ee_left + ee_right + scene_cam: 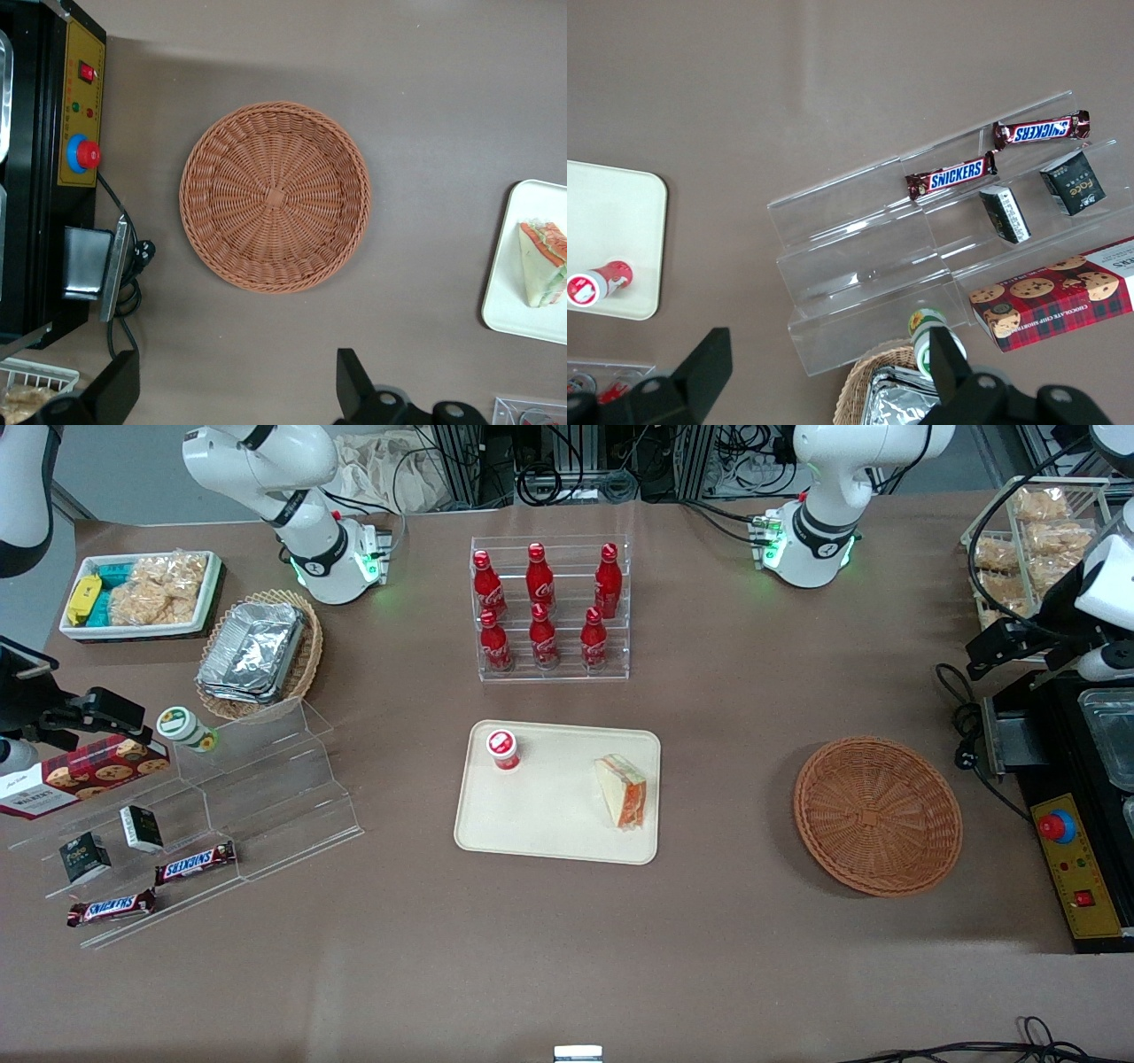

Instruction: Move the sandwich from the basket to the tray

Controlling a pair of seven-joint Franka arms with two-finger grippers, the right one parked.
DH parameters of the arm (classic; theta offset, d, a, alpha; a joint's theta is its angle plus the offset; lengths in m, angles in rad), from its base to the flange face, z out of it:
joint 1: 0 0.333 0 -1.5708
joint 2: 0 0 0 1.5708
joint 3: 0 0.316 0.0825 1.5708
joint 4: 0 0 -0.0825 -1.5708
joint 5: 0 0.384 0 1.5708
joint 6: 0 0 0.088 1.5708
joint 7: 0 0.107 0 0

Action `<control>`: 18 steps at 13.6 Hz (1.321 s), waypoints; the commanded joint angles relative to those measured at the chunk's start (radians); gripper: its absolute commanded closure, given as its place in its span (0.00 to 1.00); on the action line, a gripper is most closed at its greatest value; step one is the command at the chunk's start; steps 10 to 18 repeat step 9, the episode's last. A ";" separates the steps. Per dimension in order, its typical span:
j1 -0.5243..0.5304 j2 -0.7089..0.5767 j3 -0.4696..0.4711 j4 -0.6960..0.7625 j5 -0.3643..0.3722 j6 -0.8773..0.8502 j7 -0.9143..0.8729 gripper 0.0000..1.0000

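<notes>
A robot lab: cable-strewn aluminium framing (567, 460) beside a staged snack-display table (567, 921).

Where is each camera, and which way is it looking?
Front view: high up, facing both arms, looking down at the tray holding the sandwich.
Left wrist view: on the working arm, looking down at the empty basket; the open gripper shows.
Right wrist view: on the parked arm, above the Snickers bars.
All three show the tray.
</notes>
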 commanded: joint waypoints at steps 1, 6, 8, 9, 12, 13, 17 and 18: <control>0.010 0.023 -0.011 0.052 -0.001 -0.033 -0.020 0.00; 0.009 0.026 -0.034 0.064 -0.001 -0.057 -0.023 0.00; 0.009 0.026 -0.036 0.063 -0.001 -0.059 -0.017 0.00; 0.009 0.024 -0.036 0.063 -0.001 -0.059 -0.009 0.00; 0.009 0.024 -0.036 0.063 -0.001 -0.059 -0.009 0.00; 0.009 0.024 -0.036 0.063 -0.001 -0.059 -0.009 0.00; 0.009 0.024 -0.036 0.063 -0.001 -0.059 -0.009 0.00; 0.009 0.024 -0.036 0.063 -0.001 -0.059 -0.009 0.00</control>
